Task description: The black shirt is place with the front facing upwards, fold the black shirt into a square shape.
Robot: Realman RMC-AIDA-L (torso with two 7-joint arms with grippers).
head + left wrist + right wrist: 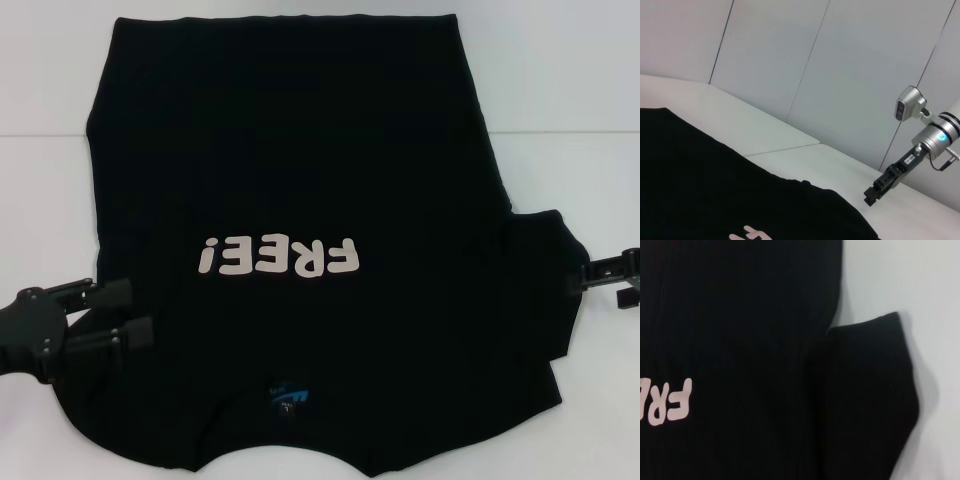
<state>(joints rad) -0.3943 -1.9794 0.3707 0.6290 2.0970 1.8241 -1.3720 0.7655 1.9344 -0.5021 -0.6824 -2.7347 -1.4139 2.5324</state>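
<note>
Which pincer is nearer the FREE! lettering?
Left. The left pincer is over the shirt beside the lettering; the right pincer is off the sleeve edge.

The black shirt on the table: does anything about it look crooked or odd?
Mostly flat, front up. The black shirt has both its sleeves spread out; the left one is visible near the left gripper. The right gripper is moving in toward the right one.

Place looked like robot lab or test cell, not home. Plain white desk (pixel 560 60) ran wide and bare-surfaced. Behind it stood pale seamed wall panels (pixel 805 65), blank, no decor. Two-armed rig worked over desk: right arm (pixel 920 145) showed metal joints, cable and lit blue ring. Only prop was black shirt (pixel 300 180) laid flat.
</note>
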